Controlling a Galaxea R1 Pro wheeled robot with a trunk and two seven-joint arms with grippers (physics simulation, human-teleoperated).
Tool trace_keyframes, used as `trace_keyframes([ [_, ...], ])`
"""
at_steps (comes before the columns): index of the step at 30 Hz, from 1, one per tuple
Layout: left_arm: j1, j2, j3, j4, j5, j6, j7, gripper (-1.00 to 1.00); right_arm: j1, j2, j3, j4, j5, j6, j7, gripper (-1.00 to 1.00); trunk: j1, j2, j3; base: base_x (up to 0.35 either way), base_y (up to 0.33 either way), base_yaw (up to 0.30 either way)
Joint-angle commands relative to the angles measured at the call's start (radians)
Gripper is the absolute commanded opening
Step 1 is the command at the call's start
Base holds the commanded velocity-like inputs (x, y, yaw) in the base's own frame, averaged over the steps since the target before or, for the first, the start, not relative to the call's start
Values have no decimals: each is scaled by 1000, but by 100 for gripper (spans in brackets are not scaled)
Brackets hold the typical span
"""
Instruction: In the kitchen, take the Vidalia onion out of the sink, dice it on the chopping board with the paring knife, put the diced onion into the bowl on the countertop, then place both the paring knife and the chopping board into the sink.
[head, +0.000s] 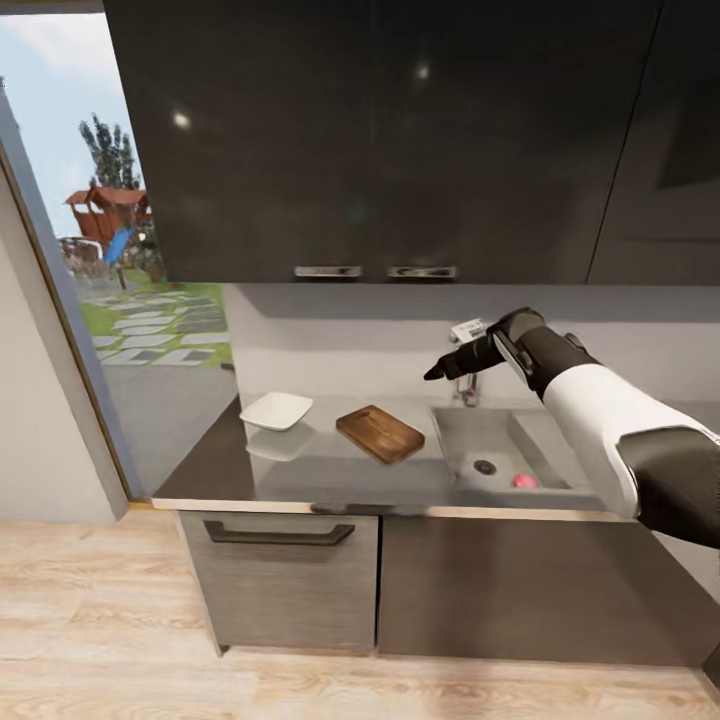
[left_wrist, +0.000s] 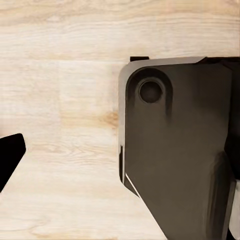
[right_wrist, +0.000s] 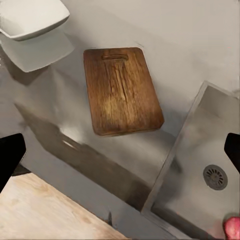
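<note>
Pinkish Vidalia onion (head: 523, 481) is waiting in the sink (head: 560, 455) below the spread-fingered right gripper (head: 437, 373), which needs lowering onto it.

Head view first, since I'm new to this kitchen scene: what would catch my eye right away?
The right arm reaches out above the sink, its dark gripper pointing toward the chopping board. That brown board lies bare on the grey countertop between the white bowl and the sink. In the basin, the small pinkish Vidalia onion sits near the round drain.
</note>
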Motion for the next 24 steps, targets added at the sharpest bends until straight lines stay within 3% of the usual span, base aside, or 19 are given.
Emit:
trace_keyframes([
  [1,0,0,0,0,0,-2,0,100,0,1,2,4,11,-5,9,100,1,-1,0,277,230,0],
  [7,0,0,0,0,0,-2,0,100,0,3,21,23,15,-39,15,100,1,-1,0,276,232,0],
  [10,0,-1,0,0,0,-2,0,100,0,1,115,23,26,-42,17,100,1,-1,0,247,223,0],
  [12,0,-1,0,0,0,-2,0,100,0,-3,141,22,28,-42,21,100,1,-1,0,224,188,0],
  [17,0,0,1,0,-1,-2,1,100,0,-5,159,22,30,-42,82,100,1,-1,0,218,73,0],
  [24,0,3,1,0,0,-2,1,100,0,-6,163,24,31,-42,102,100,1,-1,0,212,6,0],
])
